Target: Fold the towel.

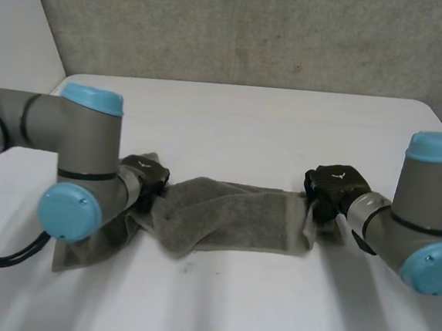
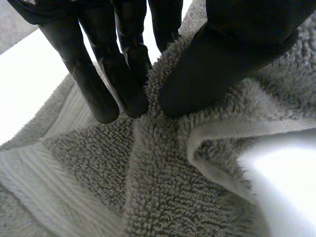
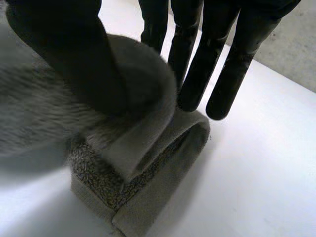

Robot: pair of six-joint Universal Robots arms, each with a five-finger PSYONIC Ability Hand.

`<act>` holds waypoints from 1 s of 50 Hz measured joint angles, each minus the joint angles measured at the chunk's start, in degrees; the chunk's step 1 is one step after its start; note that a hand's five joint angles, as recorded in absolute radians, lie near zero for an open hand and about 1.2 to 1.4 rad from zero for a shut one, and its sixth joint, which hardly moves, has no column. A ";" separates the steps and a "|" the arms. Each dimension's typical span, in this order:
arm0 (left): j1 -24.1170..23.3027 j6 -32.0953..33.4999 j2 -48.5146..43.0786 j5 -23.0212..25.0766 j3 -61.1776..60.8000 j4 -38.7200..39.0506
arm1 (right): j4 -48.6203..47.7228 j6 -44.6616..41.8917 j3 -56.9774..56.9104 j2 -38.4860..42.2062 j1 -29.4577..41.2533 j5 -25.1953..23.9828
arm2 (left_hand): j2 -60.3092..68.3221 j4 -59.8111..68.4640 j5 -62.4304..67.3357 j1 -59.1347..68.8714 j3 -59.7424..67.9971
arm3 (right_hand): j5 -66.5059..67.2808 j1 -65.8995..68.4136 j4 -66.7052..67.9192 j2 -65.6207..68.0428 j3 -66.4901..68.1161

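Observation:
A grey towel [image 1: 232,217] lies bunched in a strip across the white table, stretched between my two hands. My left hand [image 1: 149,176] is at the towel's left part. In its wrist view its fingers [image 2: 123,79] and thumb pinch a raised ridge of the towel [image 2: 163,187]. My right hand [image 1: 335,185] is at the towel's right end, which rises off the table to it. There a curled fold of the towel [image 3: 148,187] stands between the thumb and the straight fingers [image 3: 232,64].
The white table [image 1: 286,125] runs back to a grey wall, and its far edge lies beyond the towel. My left arm [image 1: 78,199] hangs low over the towel's left end, where a flap spreads out beneath it.

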 measured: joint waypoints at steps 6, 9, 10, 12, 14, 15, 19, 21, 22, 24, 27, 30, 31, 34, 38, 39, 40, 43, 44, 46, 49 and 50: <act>-0.57 -0.34 -1.38 -3.43 2.70 0.06 | -9.35 -1.48 6.87 -2.50 -0.08 -3.61 | -5.27 -5.19 -5.47 -5.11 -5.18 | -17.31 -12.69 -16.73 -15.73 -16.53; -0.51 -0.42 -0.52 -4.71 2.99 0.07 | -13.92 -4.70 11.52 -5.03 -0.14 -6.95 | -7.14 -7.07 -7.40 -6.70 -7.07 | -25.62 -20.39 -24.53 -23.94 -24.53; -0.51 -0.42 -0.52 -4.71 2.99 0.07 | -13.92 -4.70 11.52 -5.03 -0.14 -6.95 | -7.14 -7.07 -7.40 -6.70 -7.07 | -25.62 -20.39 -24.53 -23.94 -24.53; -0.36 -0.43 1.04 -5.15 2.71 0.05 | -16.98 -8.96 15.56 -7.22 -0.19 -9.78 | -8.34 -8.20 -8.56 -7.89 -8.19 | -29.41 -23.36 -27.93 -27.29 -27.75; -0.12 -0.44 2.70 -5.18 2.16 0.02 | -19.17 -13.74 19.22 -8.95 -0.22 -11.91 | -8.61 -8.51 -8.81 -8.18 -8.50 | -30.65 -24.15 -29.01 -27.68 -28.49; -0.06 -0.44 3.01 -5.16 2.05 0.02 | -19.69 -15.10 20.15 -9.30 -0.24 -12.38 | -8.93 -8.78 -9.15 -8.47 -8.77 | -30.75 -24.15 -29.07 -27.68 -28.49; 0.40 -0.43 4.95 -4.93 1.30 -0.03 | -22.23 -22.23 24.40 -10.48 -0.41 -14.07 | -9.70 -9.51 -9.87 -9.29 -9.52 | -31.14 -24.16 -29.12 -27.68 -28.49; 0.63 -0.42 5.58 -4.83 1.07 -0.05 | -23.60 -25.85 26.22 -10.71 -0.60 -14.59 | -10.27 -10.16 -10.42 -9.85 -10.13 | -31.24 -24.16 -29.12 -27.68 -28.49; 0.86 -0.43 5.97 -4.76 0.96 -0.06 | -24.95 -29.12 27.66 -10.77 -0.84 -14.93 | -10.90 -10.80 -11.06 -10.43 -10.76 | -31.23 -24.16 -29.12 -27.68 -28.49; 0.99 -0.43 6.11 -4.73 0.91 -0.08 | -25.58 -30.52 28.21 -10.74 -0.96 -15.05 | -11.16 -11.00 -11.34 -10.71 -10.95 | -31.23 -24.16 -29.12 -27.68 -28.49; 1.38 -0.46 6.35 -4.67 0.84 -0.15 | -27.92 -34.95 29.77 -10.50 -1.57 -15.55 | -11.71 -11.57 -11.93 -11.22 -11.55 | -31.23 -24.16 -29.12 -27.68 -28.49; 1.68 -0.48 6.50 -4.69 0.78 -0.25 | -30.03 -37.40 30.64 -10.30 -2.09 -16.21 | -11.86 -11.76 -12.07 -11.42 -11.74 | -31.24 -24.16 -29.12 -27.68 -28.49; 1.82 -0.49 6.60 -4.70 0.71 -0.31 | -30.74 -37.93 30.88 -10.27 -2.22 -16.49 | -12.97 -12.91 -13.16 -12.55 -12.81 | -31.23 -24.16 -29.12 -27.68 -28.49; 2.29 -0.50 7.02 -4.70 0.30 -0.43 | -33.07 -38.99 31.54 -10.34 -2.68 -17.65 | -14.53 -14.40 -14.70 -14.02 -14.39 | -29.56 -23.14 -27.69 -26.52 -27.27; 2.73 -0.51 7.67 -4.67 -0.37 -0.47 | -34.46 -38.69 31.64 -10.57 -3.03 -18.53 | -15.34 -15.18 -15.45 -14.78 -15.19 | -8.55 -5.19 -5.58 -4.12 -5.47; 2.83 -0.51 7.86 -4.66 -0.54 -0.47 | -34.60 -38.58 31.61 -10.62 -3.06 -18.62 | -16.51 -16.43 -16.44 -15.83 -16.41 | -6.85 -3.81 -3.85 -2.32 -3.75; 2.99 -0.51 8.30 -4.64 -0.88 -0.48 | -34.92 -37.98 31.36 -10.82 -3.19 -18.74 | -20.67 -20.58 -20.83 -20.70 -20.54 | 5.54 5.58 9.16 9.46 9.11; 3.15 -0.51 9.41 -4.60 -1.59 -0.54 | -34.90 -35.20 30.35 -11.22 -3.38 -18.26 | -33.78 -33.73 -33.57 -34.15 -33.62 | 10.60 8.22 15.06 14.38 14.36; 3.17 -0.51 9.88 -4.59 -1.89 -0.58 | -34.83 -33.44 29.85 -11.34 -3.43 -17.86 | -33.78 -33.73 -33.57 -34.15 -33.62 | 10.72 8.22 15.34 14.38 14.44; 3.23 -0.51 11.37 -4.59 -2.81 -0.53 | -34.55 -28.26 28.48 -11.56 -3.54 -16.50 | -43.52 -43.56 -44.01 -43.55 -43.36 | 10.84 8.22 15.50 14.38 14.44; 3.33 -0.54 13.56 -4.58 -4.32 -0.45 | -33.72 -18.98 26.01 -11.73 -3.65 -12.92 | -51.88 -51.42 -51.86 -51.62 -51.74 | 10.84 8.22 15.50 14.38 14.45; 3.48 -0.57 14.77 -4.58 -5.24 -0.34 | -32.91 -14.38 24.62 -11.68 -3.69 -10.54 | -53.65 -53.70 -53.93 -53.15 -53.60 | 10.84 8.22 15.50 14.38 14.47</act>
